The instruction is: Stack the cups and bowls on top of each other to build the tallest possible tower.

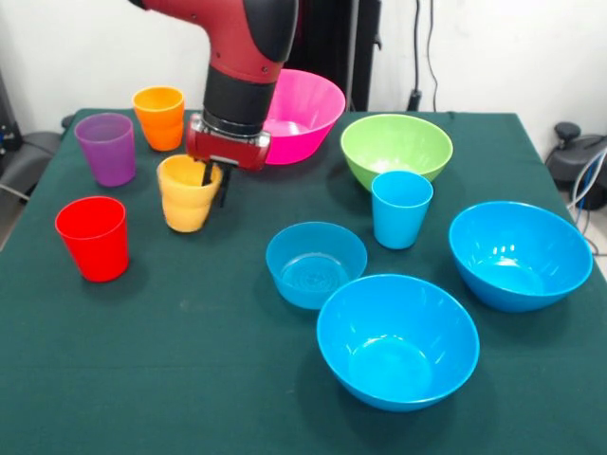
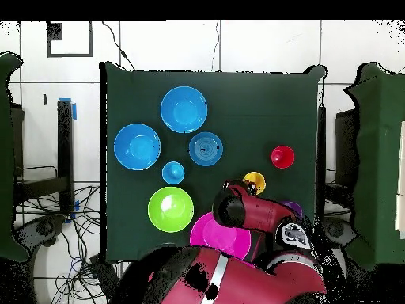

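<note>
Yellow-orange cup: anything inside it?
One dark gripper finger dips inside the yellow-orange cup at its rim; the other hangs outside the wall. The cup's bottom is hidden in the front view; the arm covers most of it overhead.

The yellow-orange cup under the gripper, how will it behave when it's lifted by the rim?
The yellow-orange cup looks like thin glossy plastic, so probably light and a bit slippery. It seems rigid enough to keep its shape. Pinched at one side of the rim by the gripper, it may tilt.

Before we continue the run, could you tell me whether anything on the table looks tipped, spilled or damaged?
Nothing stands out. The cups, including the yellow-orange cup at the end effector, and the bowls, such as the pink bowl, all sit upright and apart on the table; no tower exists yet.
</note>
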Controlling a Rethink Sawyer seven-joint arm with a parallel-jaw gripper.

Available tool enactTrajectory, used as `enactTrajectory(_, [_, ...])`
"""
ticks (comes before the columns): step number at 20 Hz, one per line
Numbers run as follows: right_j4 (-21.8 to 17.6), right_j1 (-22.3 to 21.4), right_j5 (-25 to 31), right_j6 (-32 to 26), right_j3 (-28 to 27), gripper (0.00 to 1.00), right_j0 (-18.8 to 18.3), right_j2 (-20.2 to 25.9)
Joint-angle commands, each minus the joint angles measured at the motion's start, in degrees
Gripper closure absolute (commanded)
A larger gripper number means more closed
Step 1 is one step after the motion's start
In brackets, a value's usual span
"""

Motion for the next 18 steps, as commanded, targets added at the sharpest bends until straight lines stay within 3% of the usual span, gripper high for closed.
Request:
enactTrajectory(1, [-2.1, 2.2, 5.1, 3.9, -3.6, 1.00, 3.4, 4.8])
enactTrajectory(13, [-2.7, 0.8, 4.6, 4.4, -1.4, 1.00, 2.2, 6.5])
enactTrajectory(18, [-0.6, -3.4, 10.6, 3.9, -1.7, 1.00, 4.2, 7.5])
